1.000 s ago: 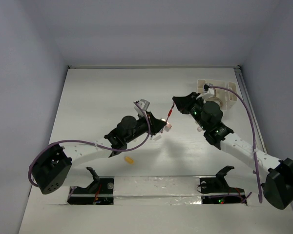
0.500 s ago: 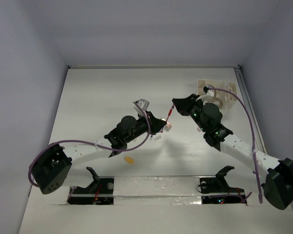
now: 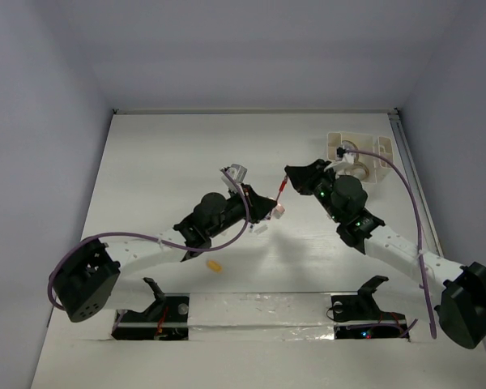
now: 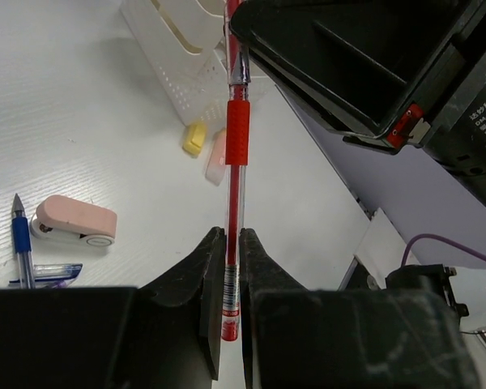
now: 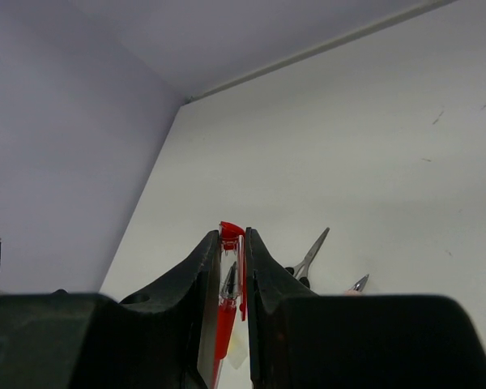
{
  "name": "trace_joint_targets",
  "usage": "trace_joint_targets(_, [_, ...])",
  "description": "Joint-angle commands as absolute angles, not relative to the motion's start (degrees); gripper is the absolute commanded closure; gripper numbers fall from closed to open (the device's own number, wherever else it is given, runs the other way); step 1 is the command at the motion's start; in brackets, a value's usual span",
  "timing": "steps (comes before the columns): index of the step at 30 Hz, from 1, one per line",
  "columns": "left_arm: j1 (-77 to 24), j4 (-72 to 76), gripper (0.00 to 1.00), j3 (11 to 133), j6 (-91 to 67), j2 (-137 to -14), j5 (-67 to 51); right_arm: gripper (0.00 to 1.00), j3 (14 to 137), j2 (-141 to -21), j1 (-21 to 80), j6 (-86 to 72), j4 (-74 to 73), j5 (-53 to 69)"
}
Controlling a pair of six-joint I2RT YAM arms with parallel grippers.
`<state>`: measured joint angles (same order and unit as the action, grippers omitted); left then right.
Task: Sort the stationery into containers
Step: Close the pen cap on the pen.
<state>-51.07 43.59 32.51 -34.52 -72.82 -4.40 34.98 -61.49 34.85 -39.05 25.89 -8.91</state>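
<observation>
white organiser (image 3: pixel 381 144) sits at 2 o'clock. my left gripper (image 4: pixel 227 239) and right gripper (image 5: pixel 232 243) are both clamped on the red pen (image 4: pixel 237 134), held mid-air near centre. if both pull together, i fear it bends or drops.

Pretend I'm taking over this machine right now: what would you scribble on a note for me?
Left gripper: shut on the red pen, low on its barrel.
Right gripper: shut on the same pen's cap end, so this is a handover above the table.
Done: what looks like a tape roll sits in the organiser, far right.
Left: the red pen, plus blue pen, yellow block and scissors loose on the table.
</observation>
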Motion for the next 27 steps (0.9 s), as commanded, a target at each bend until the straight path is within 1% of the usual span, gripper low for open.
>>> trace_joint_targets(1, [-51.4,49.2,1.0,35.2,-35.8,-73.1,-3.8,1.0,33.8,-60.9,37.5,-39.0,31.5,-12.2])
trace_joint_targets(6, [-51.4,50.1,1.0,37.0,-36.1,-74.0,-4.2,1.0,32.1,-61.3,40.3,-38.8,36.5,-15.6])
trace_joint_targets(12, [-51.4,51.4,1.0,38.5,-36.5,-75.7,-5.1,1.0,32.1,-61.5,43.0,-38.5,37.1,-17.4])
trace_joint_targets(18, [-51.4,50.6,1.0,39.9,-35.1,-74.9,-4.7,1.0,31.0,-61.8,44.3,-36.4,34.8,-17.1])
trace_joint_targets(27, [-51.4,44.6,1.0,42.6,-30.2,-69.5,-2.5,1.0,28.7,-57.3,44.3,-32.1,24.4,-15.2])
